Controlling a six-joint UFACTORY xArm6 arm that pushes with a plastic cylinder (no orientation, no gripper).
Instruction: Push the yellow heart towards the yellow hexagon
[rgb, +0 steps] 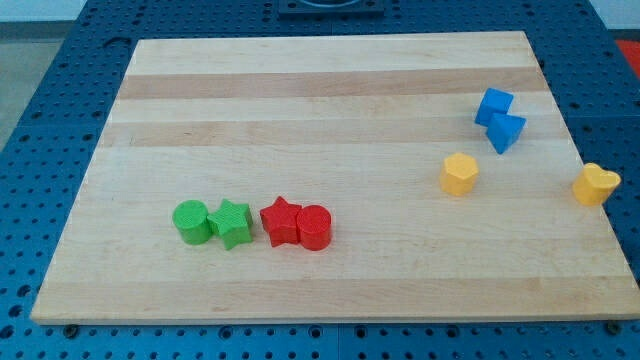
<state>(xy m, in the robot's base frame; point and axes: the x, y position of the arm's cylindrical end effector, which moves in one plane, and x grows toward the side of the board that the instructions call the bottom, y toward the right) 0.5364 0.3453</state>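
Observation:
The yellow heart (595, 184) lies near the board's right edge, at mid height. The yellow hexagon (459, 173) sits to its left, about a fifth of the board's width away, with bare wood between them. My tip and the rod do not show anywhere in the camera view.
A blue cube (493, 105) and a blue triangular block (507, 131) touch each other above the hexagon. At the lower left stand a green cylinder (191, 221), a green star (231, 222), a red star (281, 221) and a red cylinder (314, 226) in a row. The wooden board (330, 90) rests on a blue perforated table.

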